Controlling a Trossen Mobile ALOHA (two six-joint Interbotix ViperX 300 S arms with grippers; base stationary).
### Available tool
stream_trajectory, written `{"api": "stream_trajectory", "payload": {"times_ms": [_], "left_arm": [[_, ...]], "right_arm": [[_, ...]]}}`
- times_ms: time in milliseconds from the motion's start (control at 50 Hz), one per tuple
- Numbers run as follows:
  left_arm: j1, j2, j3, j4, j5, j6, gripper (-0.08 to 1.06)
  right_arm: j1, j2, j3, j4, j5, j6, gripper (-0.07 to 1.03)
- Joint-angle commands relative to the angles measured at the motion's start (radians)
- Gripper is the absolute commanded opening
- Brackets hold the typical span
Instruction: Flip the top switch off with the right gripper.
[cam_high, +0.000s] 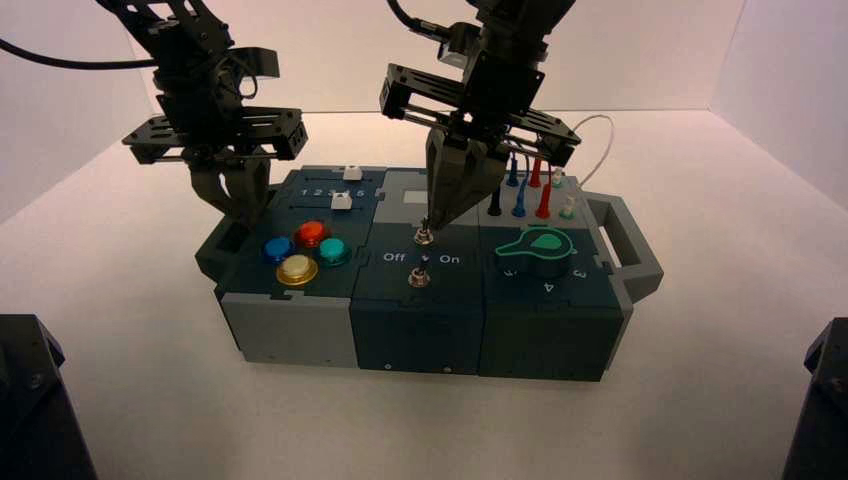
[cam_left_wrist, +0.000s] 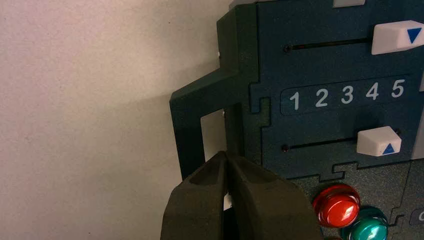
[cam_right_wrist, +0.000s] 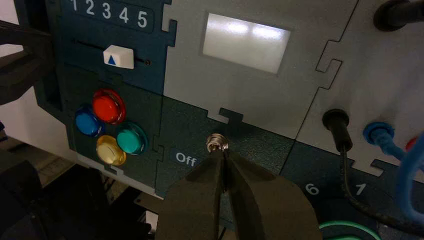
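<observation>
Carefully, I should push the top switch (cam_right_wrist: 217, 142) sideways toward "Off" with my right gripper (cam_right_wrist: 223, 153), its jaws closed, empty, just beside it.

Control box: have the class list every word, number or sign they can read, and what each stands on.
"1 2 3 4 5": slider panel
Blue triangle, no letters: each white slider tab
"Off": dark switch panel
"6", "1": dark panel around the green-topped knob
Other lettering: "On" on the switch panel, "3" and "4" around the knob.
</observation>
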Motion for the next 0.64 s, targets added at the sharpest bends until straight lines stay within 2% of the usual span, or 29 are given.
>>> {"api": "stream_trajectory", "payload": {"times_ms": [20, 260, 360, 500, 640], "left_arm": [[-0.006, 0.037, 0.005, 0.008, -0.012, 0.035, -0.03], [-0.006, 0.037, 0.003, 0.008, -0.012, 0.037, -0.03], [-0.006, 0.037, 0.005, 0.008, -0.012, 0.037, -0.03], [-0.006, 0.032, 0.009, 0.006, -0.021, 0.037, -0.03], [-0.006, 0.031, 0.009, 0.006, -0.021, 0.037, -0.03]], "right_arm": [[0.038, -0.017, -0.049, 0.017, -0.005, 0.018, -0.02], [0.040, -0.026, -0.035, 0.015, -0.005, 0.018, -0.02], [0.040, -0.044, -0.005, 0.009, -0.006, 0.018, -0.02], [0.040, -0.107, 0.083, 0.008, -0.041, 0.018, -0.02], [0.040, -0.141, 0.112, 0.006, -0.074, 0.014, -0.02]]}}
